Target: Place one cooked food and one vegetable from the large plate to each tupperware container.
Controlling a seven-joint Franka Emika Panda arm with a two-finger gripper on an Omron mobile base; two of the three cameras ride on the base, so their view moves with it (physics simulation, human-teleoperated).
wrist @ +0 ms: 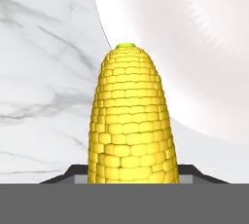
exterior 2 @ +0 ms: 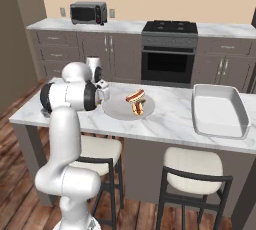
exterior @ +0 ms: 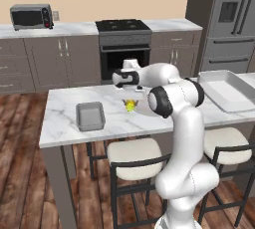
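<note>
Corn cob [wrist: 131, 121] is seen right betw. the finger tips in hand view, clamped by the gripper [wrist: 132, 169], green end pointing away, over the rim of the large plate [wrist: 194, 47]. Cob: yellow, bumpy kernel rows, tapered; plate smooth, pale, round, on veined marble counter [exterior: 64, 118]. Grey rect. tupperware container [exterior: 90, 116] lies well apart. Arm is bent forward, wrist low over plate
</note>
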